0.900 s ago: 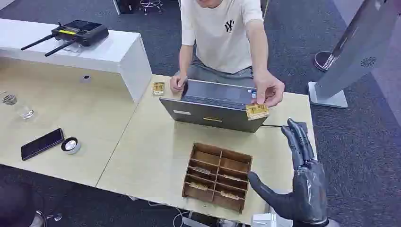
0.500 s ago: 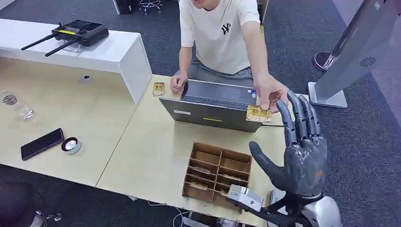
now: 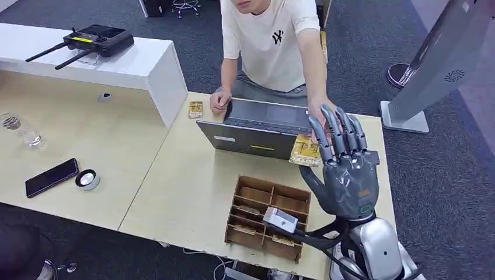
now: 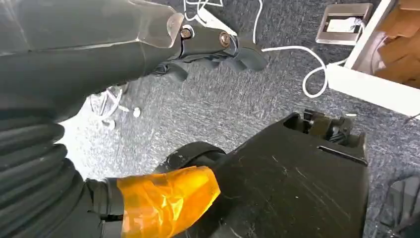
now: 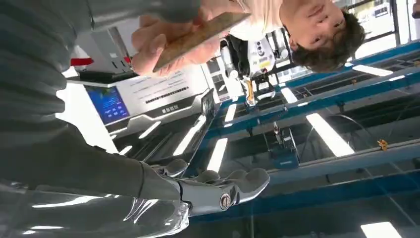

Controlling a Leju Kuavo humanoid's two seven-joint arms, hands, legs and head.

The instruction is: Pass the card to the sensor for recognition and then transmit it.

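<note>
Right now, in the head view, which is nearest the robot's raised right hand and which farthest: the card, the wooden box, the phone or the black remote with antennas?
From the right hand:
1. Card, just beside its fingers, held by the person.
2. Wooden box, on the table, below and to its left.
3. Phone, far left on the table.
4. Black remote, on the white counter, far back left.

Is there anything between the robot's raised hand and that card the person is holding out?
Nothing visible. The right hand is raised with fingers spread right beside the card, which the person's hand holds above the laptop. Whether its fingers already touch the card cannot be told.
</note>
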